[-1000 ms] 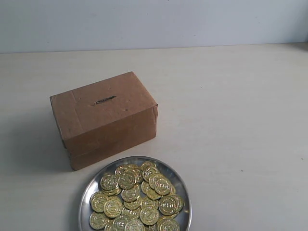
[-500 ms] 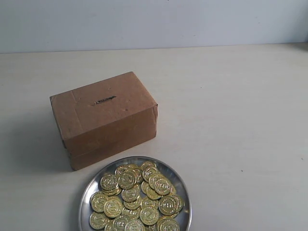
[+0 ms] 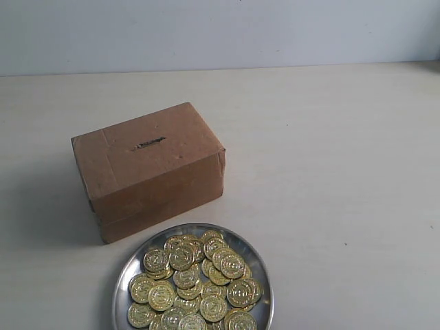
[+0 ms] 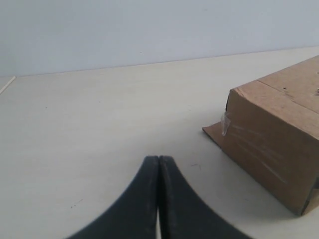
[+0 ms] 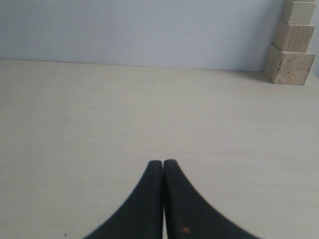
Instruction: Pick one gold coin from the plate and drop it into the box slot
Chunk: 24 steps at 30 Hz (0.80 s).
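I saw the left gripper with its jaws pressed together and holding nothing, the box near it. The right gripper was closed the same way, also empty. The gold coins lay heaped in the plate, just beside the box. The slot was on the top face.
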### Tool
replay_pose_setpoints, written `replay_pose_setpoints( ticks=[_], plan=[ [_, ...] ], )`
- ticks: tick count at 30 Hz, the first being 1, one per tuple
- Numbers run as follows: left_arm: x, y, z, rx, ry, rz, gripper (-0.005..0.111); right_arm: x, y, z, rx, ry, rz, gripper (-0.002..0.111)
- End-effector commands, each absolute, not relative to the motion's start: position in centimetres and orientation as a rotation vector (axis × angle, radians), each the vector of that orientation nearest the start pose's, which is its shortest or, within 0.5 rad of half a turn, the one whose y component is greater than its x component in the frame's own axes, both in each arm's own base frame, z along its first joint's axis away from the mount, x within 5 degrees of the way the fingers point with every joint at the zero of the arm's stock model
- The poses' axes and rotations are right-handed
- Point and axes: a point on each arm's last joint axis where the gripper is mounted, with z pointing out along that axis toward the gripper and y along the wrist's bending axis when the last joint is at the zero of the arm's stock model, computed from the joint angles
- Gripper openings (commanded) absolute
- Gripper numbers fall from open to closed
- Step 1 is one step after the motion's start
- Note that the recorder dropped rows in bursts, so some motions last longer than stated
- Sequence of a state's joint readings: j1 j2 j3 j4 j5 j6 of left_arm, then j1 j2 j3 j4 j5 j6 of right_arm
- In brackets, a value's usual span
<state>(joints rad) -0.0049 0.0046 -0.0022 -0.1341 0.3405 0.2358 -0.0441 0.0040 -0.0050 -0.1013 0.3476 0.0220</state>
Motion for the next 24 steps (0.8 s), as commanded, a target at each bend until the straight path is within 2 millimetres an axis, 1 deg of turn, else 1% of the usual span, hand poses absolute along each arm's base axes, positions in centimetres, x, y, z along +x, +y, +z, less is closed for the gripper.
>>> replay_pose_setpoints(
  ticks=[1,24],
  plan=[
    [5.36,-0.46,18.32,0.133,1.811,0.025,0.0,5.32,-0.58,18.21,0.002,1.829,-0.118,0.0],
    [5.33,-0.47,18.21,0.136,1.823,0.023,0.0,5.32,-0.58,18.22,0.004,1.828,-0.115,0.0]
  ],
)
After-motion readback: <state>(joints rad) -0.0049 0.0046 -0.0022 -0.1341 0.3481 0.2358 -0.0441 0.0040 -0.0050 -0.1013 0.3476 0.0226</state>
